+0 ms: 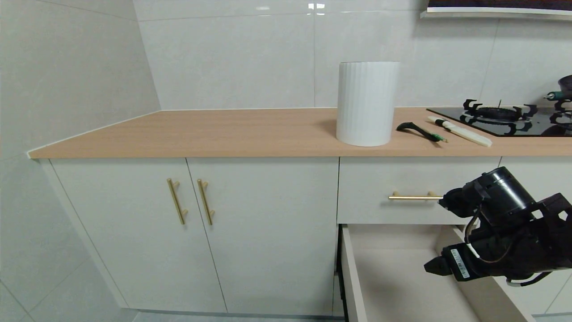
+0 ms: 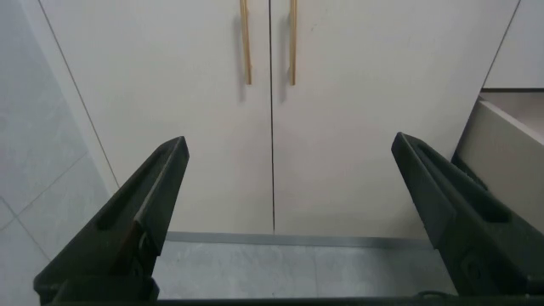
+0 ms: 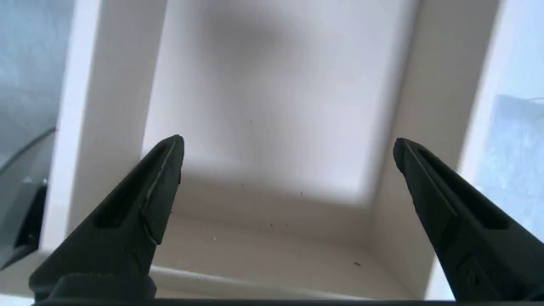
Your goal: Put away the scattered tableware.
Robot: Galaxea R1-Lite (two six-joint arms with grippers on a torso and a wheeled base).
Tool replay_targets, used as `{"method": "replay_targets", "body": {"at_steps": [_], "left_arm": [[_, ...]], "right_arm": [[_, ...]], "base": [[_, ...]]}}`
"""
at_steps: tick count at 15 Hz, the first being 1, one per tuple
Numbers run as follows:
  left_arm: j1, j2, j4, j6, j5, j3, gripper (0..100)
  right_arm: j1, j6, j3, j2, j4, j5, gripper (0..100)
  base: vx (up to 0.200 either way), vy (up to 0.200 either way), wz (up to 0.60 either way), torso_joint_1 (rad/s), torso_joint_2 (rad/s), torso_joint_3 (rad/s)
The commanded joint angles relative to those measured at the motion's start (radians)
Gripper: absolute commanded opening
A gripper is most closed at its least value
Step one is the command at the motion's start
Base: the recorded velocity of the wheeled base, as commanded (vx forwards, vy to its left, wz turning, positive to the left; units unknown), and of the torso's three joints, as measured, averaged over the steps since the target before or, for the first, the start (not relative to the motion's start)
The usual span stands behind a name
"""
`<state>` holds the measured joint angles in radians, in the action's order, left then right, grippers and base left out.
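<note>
Utensils (image 1: 421, 132) on counter (image 1: 223, 134), right claw (image 1: 437, 235) below, over drawer (image 1: 393, 281)

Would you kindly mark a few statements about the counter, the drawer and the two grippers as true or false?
1. The lower drawer is pulled open. True.
2. The white ribbed container lies on its side. False: it stands upright on the countertop.
3. The right gripper holds a utensil. False: it is open and empty, above the drawer.
4. A black utensil and a white utensil lie between container and stove. True.
5. The left gripper is open. True.
</note>
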<state>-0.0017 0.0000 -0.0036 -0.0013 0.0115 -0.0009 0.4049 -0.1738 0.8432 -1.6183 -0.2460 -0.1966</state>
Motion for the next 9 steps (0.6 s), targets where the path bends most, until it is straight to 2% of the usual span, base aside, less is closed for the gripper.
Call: {"method": "replay_targets", "body": {"at_steps": [1,9], "left_arm": [[0.000,0.000,0.001,0.000,0.001,0.001,100],[0.000,0.000,0.001,0.000,0.001,0.001,100]], "right_arm": [[0.000,0.000,-0.001,0.012,-0.001,0.000,100],[0.000,0.000,-0.001,0.024,-0.001,-0.001,100]], "base": [[0.000,0.000,0.00,0.027,-0.14,-0.266],[0.000,0.000,0.00,0.174,-0.49,-0.292]]}}
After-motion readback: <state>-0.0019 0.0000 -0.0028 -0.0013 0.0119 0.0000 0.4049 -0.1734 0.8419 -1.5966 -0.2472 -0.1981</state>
